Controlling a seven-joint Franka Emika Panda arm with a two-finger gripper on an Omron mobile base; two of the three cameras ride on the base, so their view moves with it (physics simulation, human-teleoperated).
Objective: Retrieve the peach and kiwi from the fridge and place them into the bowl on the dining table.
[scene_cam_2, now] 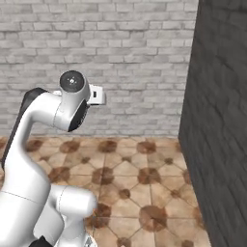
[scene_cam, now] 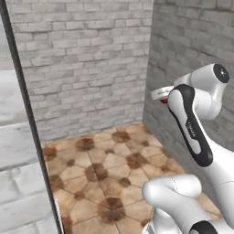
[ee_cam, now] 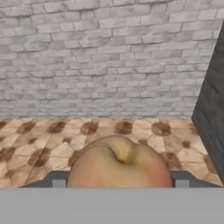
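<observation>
Facing wall: pale grey brick wall (ee_cam: 109, 57), rough courses, far across the scene.
Side wall: darker grey brick wall (scene_cam_2: 217, 135) on the right, meeting the pale one at a corner.
Floor: tan tiled floor (ee_cam: 52, 140) with brown rosettes where the tiles meet.
Arm: glossy white arm (scene_cam_2: 34, 159) with dark joints, folded high.
Pincer: gripper (ee_cam: 120, 181) grasping the peach, a dark finger (ee_cam: 57, 180) at each flank.
Peach: peach (ee_cam: 120, 164) seated between the fingers, round, smooth, orange-pink blushing yellow round its stem dimple.
</observation>
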